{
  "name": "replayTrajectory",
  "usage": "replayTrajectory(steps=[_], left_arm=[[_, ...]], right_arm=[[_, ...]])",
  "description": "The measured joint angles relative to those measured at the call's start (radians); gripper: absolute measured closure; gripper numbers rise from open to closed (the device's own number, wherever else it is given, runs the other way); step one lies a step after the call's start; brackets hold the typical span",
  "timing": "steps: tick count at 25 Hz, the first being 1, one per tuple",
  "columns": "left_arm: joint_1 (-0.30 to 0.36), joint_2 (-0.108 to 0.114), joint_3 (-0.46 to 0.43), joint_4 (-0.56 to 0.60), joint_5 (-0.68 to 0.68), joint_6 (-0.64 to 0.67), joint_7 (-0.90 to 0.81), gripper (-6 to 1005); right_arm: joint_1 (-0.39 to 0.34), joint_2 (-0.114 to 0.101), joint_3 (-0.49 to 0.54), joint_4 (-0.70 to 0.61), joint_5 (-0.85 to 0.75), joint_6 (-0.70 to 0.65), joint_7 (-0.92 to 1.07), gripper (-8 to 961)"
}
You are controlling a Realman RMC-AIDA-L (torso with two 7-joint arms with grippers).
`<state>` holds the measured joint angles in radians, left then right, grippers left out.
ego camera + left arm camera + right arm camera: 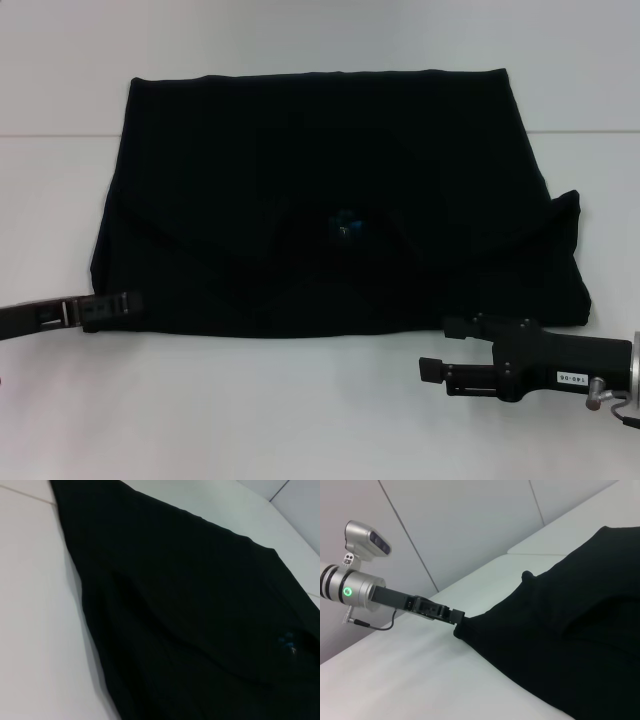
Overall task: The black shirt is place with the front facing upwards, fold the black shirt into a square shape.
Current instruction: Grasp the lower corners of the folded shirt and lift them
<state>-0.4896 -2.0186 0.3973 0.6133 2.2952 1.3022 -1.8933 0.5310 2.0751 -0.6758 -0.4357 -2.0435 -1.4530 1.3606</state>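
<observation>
The black shirt [330,190] lies on the white table [300,410], folded over into a wide rectangle. Its blue neck label [347,226] shows near the middle, and no white letters show. A sleeve tip pokes out at the right side. My left gripper [118,303] lies low at the shirt's near left corner, open at that corner; the right wrist view shows it [456,622] at the tip of the cloth. My right gripper [440,348] is open and empty, just in front of the shirt's near right corner, clear of the cloth. The shirt fills the left wrist view [200,620].
A seam in the white tabletop [50,135] runs across behind the shirt's far half. Bare white table lies in front of the shirt between the two grippers. A pale wall [470,525] stands beyond the table's edge.
</observation>
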Motion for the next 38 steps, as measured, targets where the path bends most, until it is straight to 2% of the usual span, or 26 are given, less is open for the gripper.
replayTrajectory(steps=[8,15,25,30,38], left_arm=[[0.003,-0.005,0.048,0.001,0.005,-0.019,0.012,95],[-0.001,-0.014,0.049,0.015,0.006,-0.041,0.020,94],[0.002,-0.014,0.078,0.027,0.009,-0.038,0.023,95],[0.003,-0.015,0.121,0.035,0.014,-0.061,0.025,278],[0.003,-0.017,0.131,0.045,0.023,-0.072,0.025,587]], right_arm=[[0.004,0.002,0.001,0.000,0.000,-0.001,0.001,39],[0.004,0.005,0.001,0.000,0.000,-0.004,0.002,39],[0.005,0.005,0.001,0.000,0.000,-0.004,0.002,39],[0.006,0.004,0.002,-0.002,0.000,-0.005,0.014,39],[0.006,0.002,0.002,-0.002,0.013,-0.006,0.014,40]])
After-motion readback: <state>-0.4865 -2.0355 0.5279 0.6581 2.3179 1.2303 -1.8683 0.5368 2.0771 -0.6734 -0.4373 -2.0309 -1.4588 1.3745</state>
